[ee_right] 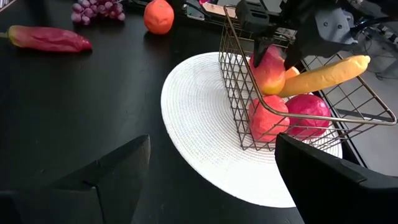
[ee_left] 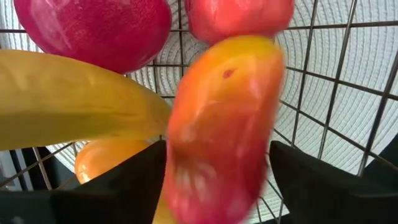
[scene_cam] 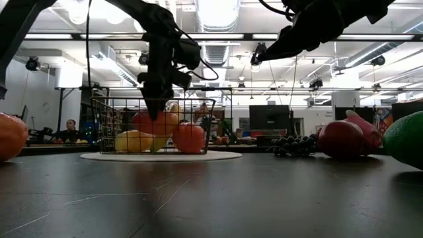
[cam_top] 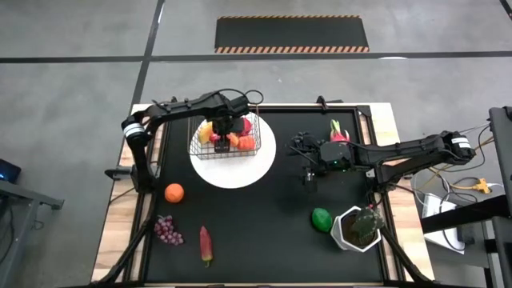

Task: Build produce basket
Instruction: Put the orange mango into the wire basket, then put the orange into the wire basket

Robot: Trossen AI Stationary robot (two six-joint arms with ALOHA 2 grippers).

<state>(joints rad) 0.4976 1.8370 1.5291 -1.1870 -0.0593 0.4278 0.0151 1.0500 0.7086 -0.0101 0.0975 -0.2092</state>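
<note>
The wire basket (cam_top: 226,138) stands on a round white plate (cam_top: 240,172) at the far left. It holds a yellow banana (ee_right: 323,74), two red apples (ee_right: 267,118) and an orange fruit. My left gripper (ee_left: 217,162) points down into the basket. A red-yellow mango (ee_left: 224,118) sits between its parted fingers, above the apples. My right gripper (ee_right: 211,180) hangs open over the middle right of the table, holding nothing. Loose on the mat lie an orange (cam_top: 174,192), grapes (cam_top: 167,230), a chilli (cam_top: 206,244), a lime (cam_top: 322,218) and a dragon fruit (cam_top: 339,132). My left gripper comes at the mango from above with a finger (ee_left: 124,180) on each long side (ee_right: 268,68). The mango stands upright inside the basket and shows smeared while everything around it is sharp. Whether the fingers touch it I cannot tell.
A green plant in a white pot (cam_top: 358,228) stands at the near right, beside the lime. The black mat has free room in its middle and along the near edge. The basket's wire walls (ee_right: 239,81) rise close around my left gripper.
</note>
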